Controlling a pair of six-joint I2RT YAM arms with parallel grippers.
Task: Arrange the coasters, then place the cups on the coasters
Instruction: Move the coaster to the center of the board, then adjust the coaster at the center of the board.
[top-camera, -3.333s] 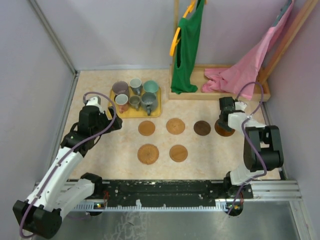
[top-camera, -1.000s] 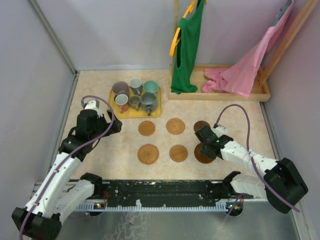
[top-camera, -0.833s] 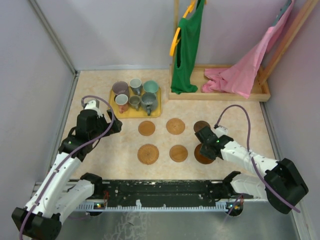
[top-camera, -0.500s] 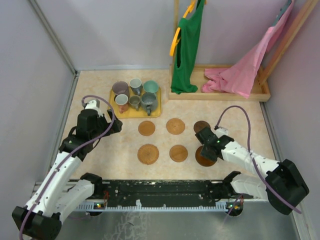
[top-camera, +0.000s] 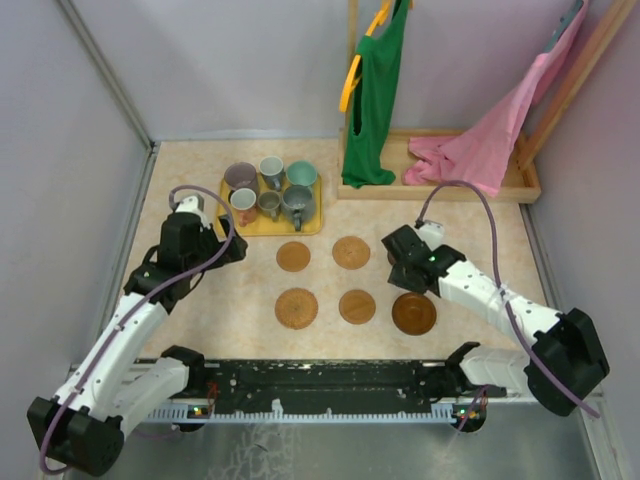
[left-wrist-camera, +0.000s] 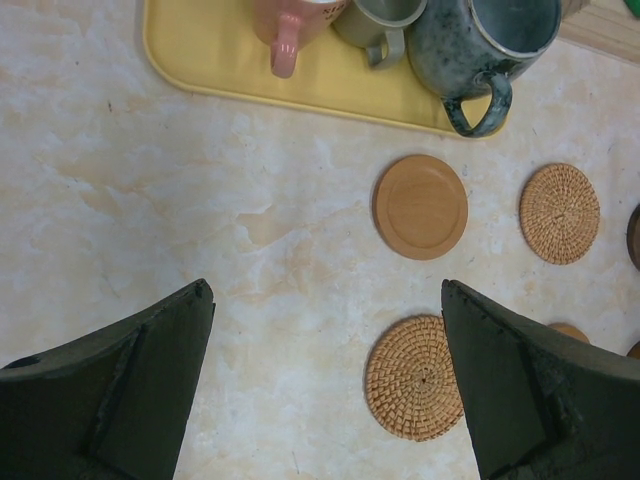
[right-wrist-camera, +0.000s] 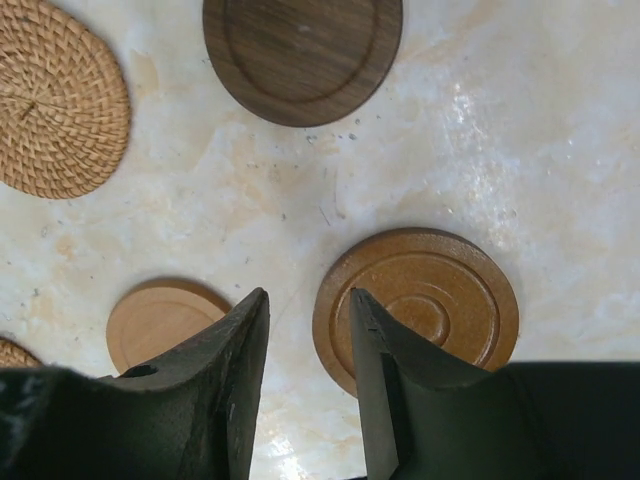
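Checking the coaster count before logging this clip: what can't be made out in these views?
Right wrist view: the dark coaster is cut by the top edge; the right tool covers part of the ringed coaster.
Overhead view: that dark coaster is almost wholly under the right arm.
Left wrist view: the cups and tray are cut by the top edge, so the cup count there cannot be told.

Two white arms (top-camera: 125, 330) with black joints, looping purple cables (top-camera: 455, 185), dark wedge-shaped pincer fingers (left-wrist-camera: 120, 390)
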